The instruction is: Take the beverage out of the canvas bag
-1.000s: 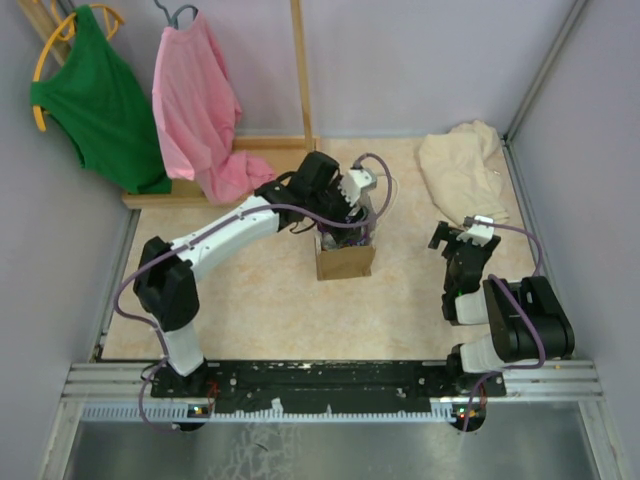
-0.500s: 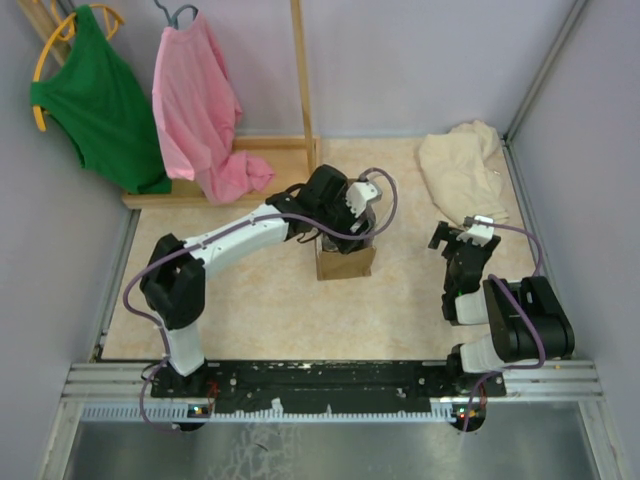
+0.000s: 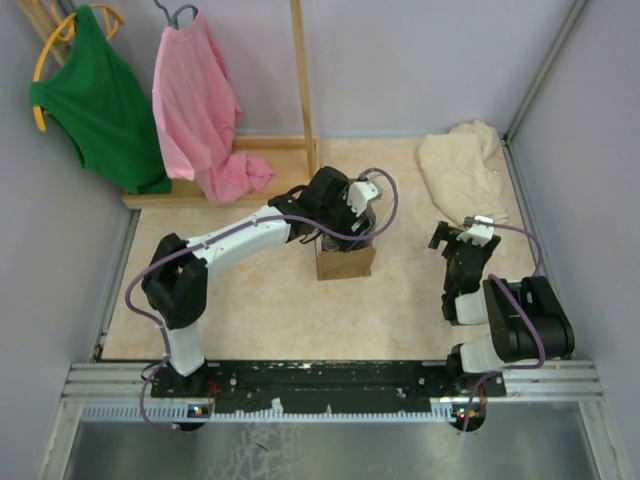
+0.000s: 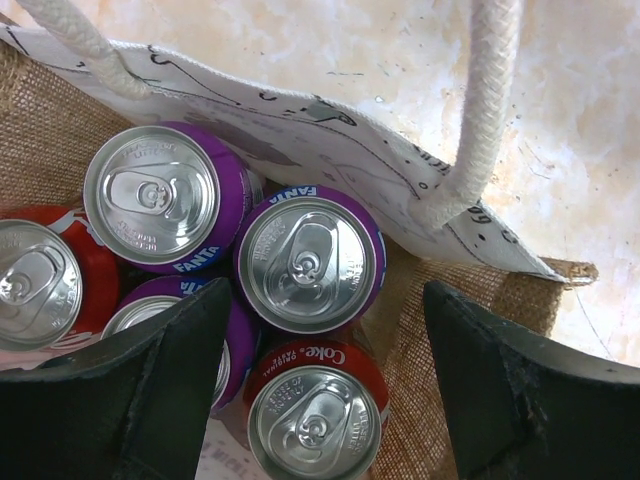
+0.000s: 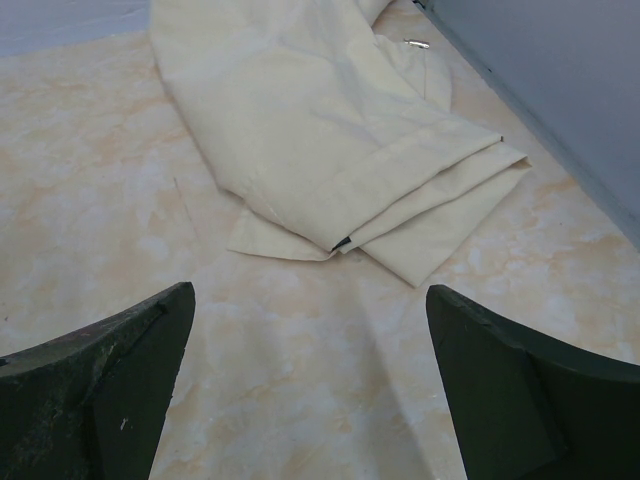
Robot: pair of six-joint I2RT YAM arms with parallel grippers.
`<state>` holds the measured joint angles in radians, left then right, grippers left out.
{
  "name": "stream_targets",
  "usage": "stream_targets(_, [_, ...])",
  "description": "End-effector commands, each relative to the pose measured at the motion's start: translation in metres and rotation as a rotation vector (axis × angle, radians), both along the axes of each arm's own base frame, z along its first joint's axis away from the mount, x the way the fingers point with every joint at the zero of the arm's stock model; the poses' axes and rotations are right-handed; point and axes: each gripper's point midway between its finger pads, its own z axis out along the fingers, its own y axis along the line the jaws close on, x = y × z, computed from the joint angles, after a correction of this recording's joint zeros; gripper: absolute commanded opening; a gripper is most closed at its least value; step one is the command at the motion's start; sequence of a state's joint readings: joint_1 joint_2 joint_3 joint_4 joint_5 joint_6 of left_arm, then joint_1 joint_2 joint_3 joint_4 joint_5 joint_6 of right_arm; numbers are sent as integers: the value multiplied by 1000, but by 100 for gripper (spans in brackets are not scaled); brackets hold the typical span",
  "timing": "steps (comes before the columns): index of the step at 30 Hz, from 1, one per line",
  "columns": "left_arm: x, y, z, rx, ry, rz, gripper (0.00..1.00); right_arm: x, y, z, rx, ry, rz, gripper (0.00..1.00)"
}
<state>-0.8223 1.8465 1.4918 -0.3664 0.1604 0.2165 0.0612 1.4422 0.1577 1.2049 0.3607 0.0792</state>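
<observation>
Two arms: left (image 3: 235, 235) stretched over bag (image 3: 345, 263), right (image 3: 510, 322) folded right of it.
Left gripper (image 4: 327, 288): spread above cans (image 4: 310, 265).
Right gripper (image 5: 308, 292): spread, empty.
Cans: five — three purple, two red.

Back left: green top (image 3: 95, 100) on a yellow hanger (image 3: 45, 60), pink top (image 3: 200, 110) on a grey hanger (image 3: 172, 14), wooden rack (image 3: 303, 75) alongside. Far right corner: cream cloth (image 3: 462, 170) heaped on the beige marbled tabletop (image 3: 260, 310). Metal rail (image 3: 100, 385) along the near edge.
</observation>
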Motion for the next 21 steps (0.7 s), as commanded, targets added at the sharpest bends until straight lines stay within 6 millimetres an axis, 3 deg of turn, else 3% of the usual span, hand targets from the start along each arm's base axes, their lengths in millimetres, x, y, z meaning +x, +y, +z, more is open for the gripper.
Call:
stream_targets(1, [6, -5, -3, 8, 0, 15, 84, 4, -1, 12, -7, -46, -3, 99])
stream_targets(10, [14, -6, -22, 48, 5, 40, 83, 4, -1, 12, -7, -45, -3, 99])
stream_targets(17, [17, -9, -34, 64, 22, 41, 72, 4, -1, 12, -8, -45, -2, 99])
stream_targets(21, [15, -6, -46, 98, 53, 49, 60, 4, -1, 12, -8, -46, -2, 99])
